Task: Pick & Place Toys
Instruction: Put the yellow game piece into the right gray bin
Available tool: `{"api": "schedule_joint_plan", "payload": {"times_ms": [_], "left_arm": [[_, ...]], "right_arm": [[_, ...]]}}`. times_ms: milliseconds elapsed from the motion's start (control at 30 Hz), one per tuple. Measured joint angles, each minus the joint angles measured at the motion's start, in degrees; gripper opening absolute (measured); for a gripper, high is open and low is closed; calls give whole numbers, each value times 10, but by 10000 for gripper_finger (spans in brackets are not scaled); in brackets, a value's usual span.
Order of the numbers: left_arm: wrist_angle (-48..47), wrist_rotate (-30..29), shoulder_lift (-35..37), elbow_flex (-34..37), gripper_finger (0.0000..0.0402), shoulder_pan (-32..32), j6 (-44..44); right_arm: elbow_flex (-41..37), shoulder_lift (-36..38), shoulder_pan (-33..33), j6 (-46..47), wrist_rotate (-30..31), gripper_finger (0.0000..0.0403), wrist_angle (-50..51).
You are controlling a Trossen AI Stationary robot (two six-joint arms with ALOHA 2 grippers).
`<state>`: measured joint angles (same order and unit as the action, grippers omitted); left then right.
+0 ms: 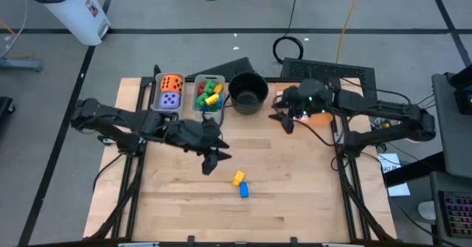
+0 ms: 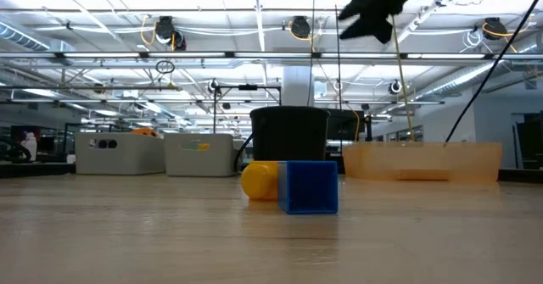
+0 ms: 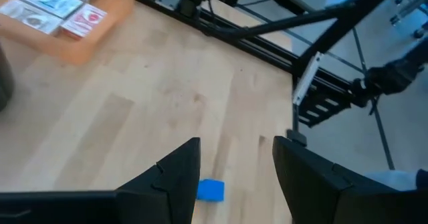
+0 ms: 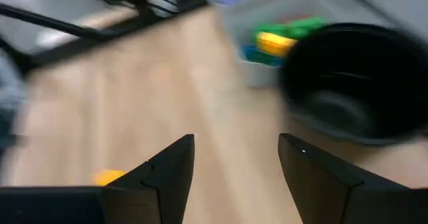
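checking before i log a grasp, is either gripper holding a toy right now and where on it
Nothing is held. The left gripper hangs open behind and to the left of the blue block, and the right gripper is open and empty near the black pot.

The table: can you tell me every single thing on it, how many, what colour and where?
yellow block: 1, yellow, loose mid-table, touching the blue one
blue block: 1, blue, just nearer the front edge than the yellow one
dice bin: 1, grey, back of the table; holds an orange die and a purple die
block bin: 1, grey, beside the dice bin; holds red, yellow, green and blue blocks, count unclear
pot: 1, black, round, right of the bins
orange tray: 1, orange, back right corner; holds picture cards, several
table: 1, light wood
left tool: 1, dark, open, empty, above the table near the loose blocks
right tool: 1, dark, open, empty, near the pot
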<state>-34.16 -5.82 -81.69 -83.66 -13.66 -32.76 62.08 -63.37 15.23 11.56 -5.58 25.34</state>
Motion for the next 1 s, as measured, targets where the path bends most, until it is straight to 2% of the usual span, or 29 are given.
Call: {"api": "schedule_joint_plan", "payload": {"times_ms": [267, 433, 667, 867, 1000], "left_arm": [[-2, -92, -13, 0, 191, -110, -49], [3, -128, -40, 0, 191, -172, -102], [20, -139, -91, 0, 191, -218, -184], [52, -168, -135, 0, 191, -220, -238], [83, -175, -165, 0, 191, -209, -277]], "right_arm": [[-35, -6, -136, 147, -49, 210, -144], [-96, -33, -213, 317, -54, 210, -309], [-175, -120, -331, 465, -52, 240, -613], [-178, -192, -399, 489, -54, 283, -745], [-178, -199, -443, 464, -74, 297, -769]]}}
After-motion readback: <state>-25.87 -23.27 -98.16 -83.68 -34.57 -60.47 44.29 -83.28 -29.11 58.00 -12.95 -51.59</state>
